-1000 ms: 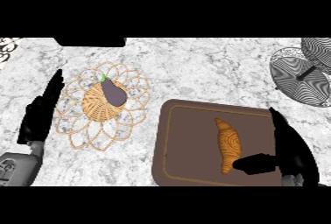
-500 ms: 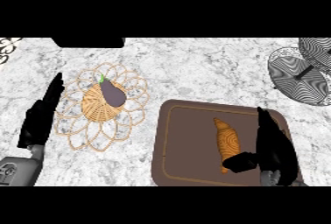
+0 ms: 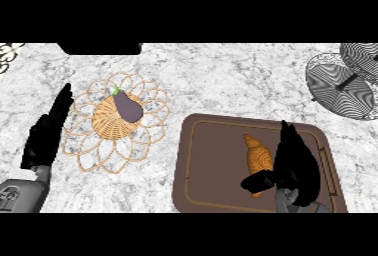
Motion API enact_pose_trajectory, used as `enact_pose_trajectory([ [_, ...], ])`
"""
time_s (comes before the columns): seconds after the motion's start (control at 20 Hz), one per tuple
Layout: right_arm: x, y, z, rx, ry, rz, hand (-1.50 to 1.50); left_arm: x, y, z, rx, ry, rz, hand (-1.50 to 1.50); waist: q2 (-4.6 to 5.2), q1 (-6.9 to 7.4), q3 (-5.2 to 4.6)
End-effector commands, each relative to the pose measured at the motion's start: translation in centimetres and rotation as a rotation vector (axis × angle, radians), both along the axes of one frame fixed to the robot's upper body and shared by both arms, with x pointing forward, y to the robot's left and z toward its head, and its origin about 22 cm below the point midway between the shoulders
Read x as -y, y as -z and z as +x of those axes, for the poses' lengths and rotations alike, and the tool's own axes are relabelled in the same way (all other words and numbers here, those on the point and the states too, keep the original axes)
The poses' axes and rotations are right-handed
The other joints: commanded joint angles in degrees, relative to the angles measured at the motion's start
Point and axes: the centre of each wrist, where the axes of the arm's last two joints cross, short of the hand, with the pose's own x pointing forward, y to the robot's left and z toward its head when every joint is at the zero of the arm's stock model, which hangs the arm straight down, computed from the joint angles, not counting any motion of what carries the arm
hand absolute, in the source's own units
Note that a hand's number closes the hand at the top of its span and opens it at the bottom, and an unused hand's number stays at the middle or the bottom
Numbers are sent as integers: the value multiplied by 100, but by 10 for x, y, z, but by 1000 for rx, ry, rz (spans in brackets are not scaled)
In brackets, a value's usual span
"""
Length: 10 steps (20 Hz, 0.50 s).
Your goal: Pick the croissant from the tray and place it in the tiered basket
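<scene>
The croissant (image 3: pixel 258 156) lies on the tray (image 3: pixel 214 165), right of centre. The right hand (image 3: pixel 294 162) is just beside it on the right, fingers straight, thumb over its near end: open, not yet gripping. This looks like the grasp step; next the fingers must curl round it, then lift and carry it to the tiered basket (image 3: pixel 343 80), far right. The left hand (image 3: pixel 44 135) rests open at the table's (image 3: pixel 221 80) left.

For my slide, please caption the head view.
Right hand over the croissant on the brown tray; left hand open beside the wicker basket.
</scene>
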Motion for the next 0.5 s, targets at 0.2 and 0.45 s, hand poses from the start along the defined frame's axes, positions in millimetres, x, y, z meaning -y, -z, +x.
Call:
enact_pose_trajectory([
  [0.2, 0, 4, 7, -187, 206, -44, -150, -9, 2, -4, 2, -9, 5, 0, 5, 32, 12],
  [0.45, -9, 10, 8, -211, 191, -55, -150, 4, 3, -5, -1, 6, -6, 0, 5, 51, 14],
])
